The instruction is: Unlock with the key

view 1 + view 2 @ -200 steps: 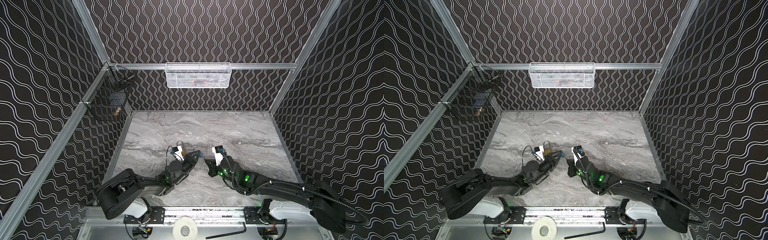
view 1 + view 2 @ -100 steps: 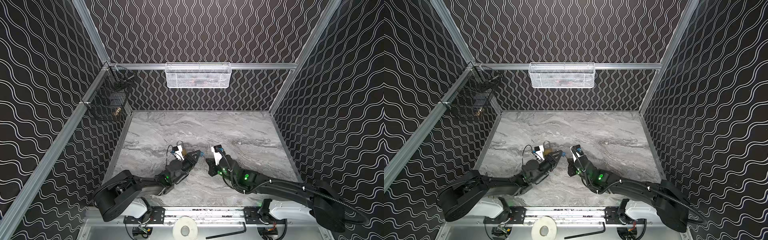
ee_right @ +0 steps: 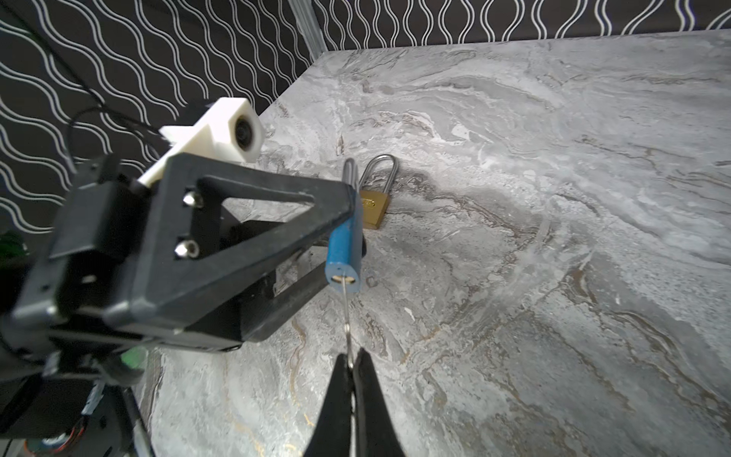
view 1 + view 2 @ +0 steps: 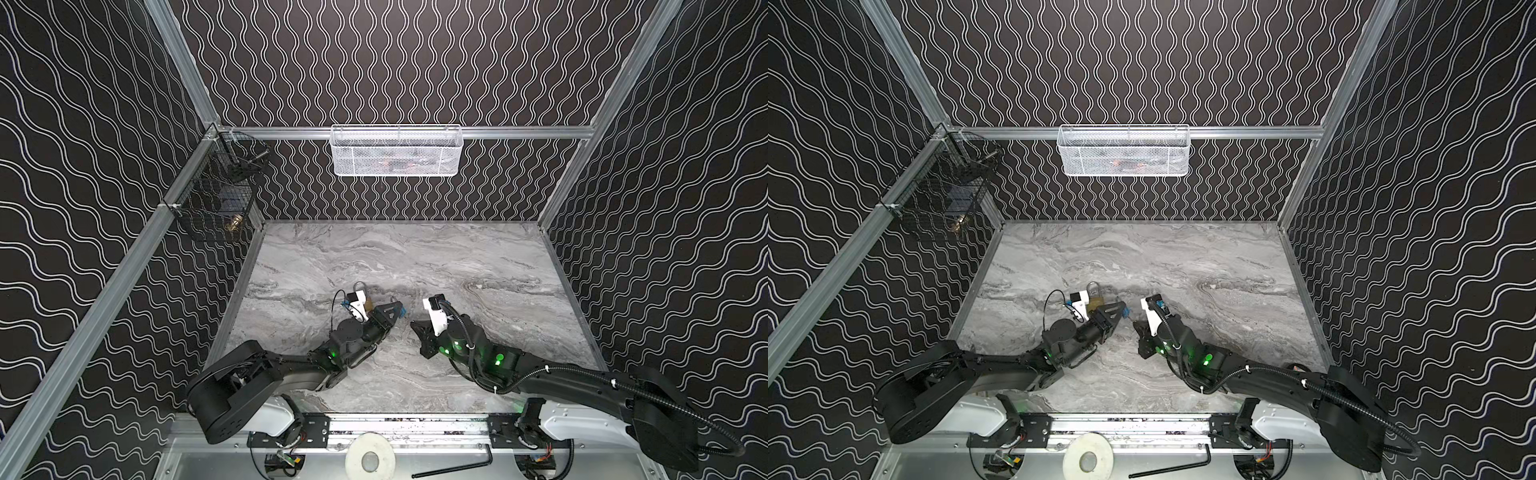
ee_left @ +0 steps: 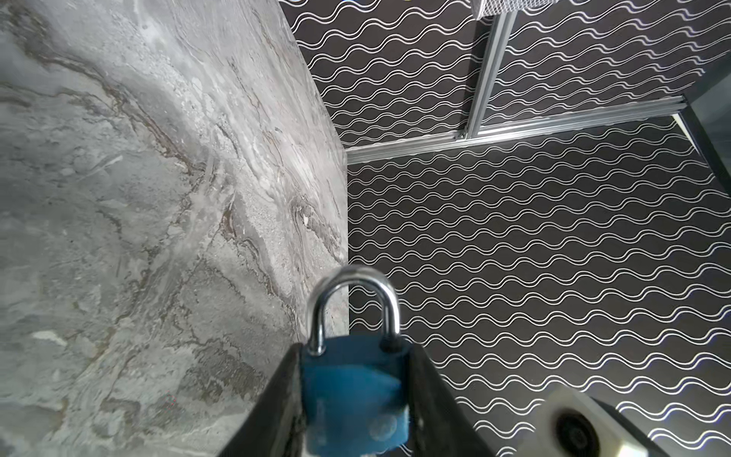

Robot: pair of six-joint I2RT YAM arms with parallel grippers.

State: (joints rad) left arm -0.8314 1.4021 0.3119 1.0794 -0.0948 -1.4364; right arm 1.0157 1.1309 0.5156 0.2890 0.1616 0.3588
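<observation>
The left gripper (image 4: 392, 311) clamps its fingers on the flat sides of the blue padlock (image 5: 352, 399), holding it above the marble table (image 3: 553, 237) with its shackle (image 5: 354, 300) seated in the body and pointing away from the arm. The right gripper (image 3: 353, 358) is pinched tight on the thin key (image 3: 347, 312), whose tip meets the keyway in the padlock's underside; how deep it sits cannot be told. A brass padlock (image 3: 374, 205) lies flat on the table just behind the blue one.
</observation>
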